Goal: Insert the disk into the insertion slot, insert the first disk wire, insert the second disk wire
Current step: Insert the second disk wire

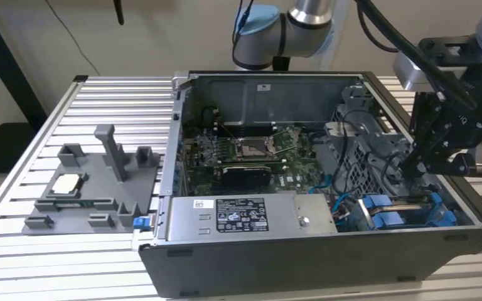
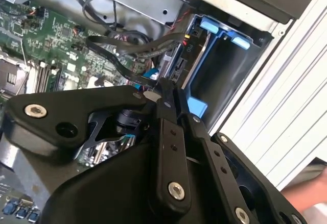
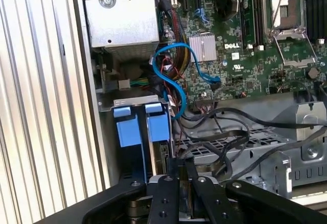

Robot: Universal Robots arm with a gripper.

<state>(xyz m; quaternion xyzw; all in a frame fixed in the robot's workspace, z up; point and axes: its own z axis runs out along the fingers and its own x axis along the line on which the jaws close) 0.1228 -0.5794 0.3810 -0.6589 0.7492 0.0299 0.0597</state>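
Note:
The disk point(image 1: 401, 203) stands on edge in the insertion slot point(image 1: 447, 217) at the case's near corner, on the exterior view's right, its blue carrier frame point(image 3: 156, 127) showing. My gripper point(image 1: 416, 167) hangs just above the disk's inner end. In the second wrist view its fingers point(image 2: 164, 132) close together on the end of a black disk wire point(image 2: 127, 48), right beside the disk's point(image 2: 196, 55) connector edge. The first wrist view has the gripper point(image 3: 182, 166) next to the blue frame, with black wires point(image 3: 219, 132) looping away from it.
A silver power supply box point(image 1: 250, 216) lies beside the slot. The motherboard point(image 1: 250, 153) with its processor socket fills the case floor, and a blue cable point(image 3: 173, 81) curls near the drive bay. A grey fixture block point(image 1: 90, 188) sits on the slatted table at the exterior view's left.

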